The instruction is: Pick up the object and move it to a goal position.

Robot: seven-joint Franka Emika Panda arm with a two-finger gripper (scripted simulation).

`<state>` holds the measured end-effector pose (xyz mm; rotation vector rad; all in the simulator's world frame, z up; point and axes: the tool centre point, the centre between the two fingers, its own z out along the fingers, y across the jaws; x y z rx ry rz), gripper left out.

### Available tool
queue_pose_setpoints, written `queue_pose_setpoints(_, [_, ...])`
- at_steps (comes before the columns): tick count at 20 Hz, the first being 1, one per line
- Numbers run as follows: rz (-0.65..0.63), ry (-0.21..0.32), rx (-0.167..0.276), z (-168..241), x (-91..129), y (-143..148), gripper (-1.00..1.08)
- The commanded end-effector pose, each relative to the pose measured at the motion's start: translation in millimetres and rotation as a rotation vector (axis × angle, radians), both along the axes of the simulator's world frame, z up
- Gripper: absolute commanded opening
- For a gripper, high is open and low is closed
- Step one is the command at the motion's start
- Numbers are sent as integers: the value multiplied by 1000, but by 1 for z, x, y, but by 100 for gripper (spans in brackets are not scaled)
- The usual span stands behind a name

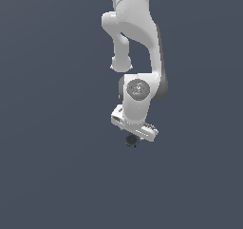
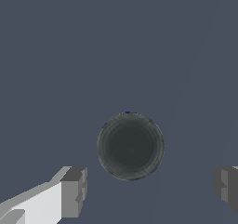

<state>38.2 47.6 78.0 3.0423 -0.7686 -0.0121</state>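
The object (image 1: 131,140) is a small round dark grey-black item with a faint blue lower rim, lying on the dark surface right under the white hand of the arm. In the wrist view the object (image 2: 130,146) is a dark round disc seen from above. My gripper (image 2: 149,193) is open: one grey fingertip (image 2: 74,192) and the other (image 2: 226,188) stand wide apart, and the object lies just beyond the gap between them, touching neither. In the exterior view the fingers are hidden behind the hand (image 1: 134,125).
The white arm (image 1: 135,38) comes down from the top of the exterior view. A plain dark grey-blue surface (image 1: 52,166) fills everything else in both views.
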Motion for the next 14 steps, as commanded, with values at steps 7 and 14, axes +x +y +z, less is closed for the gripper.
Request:
queue_pose_setpoints(7, [-91,-8,1,-13,7,4,100])
queue_pose_setpoints(14, [-93,-8,1,-17,7,5,100])
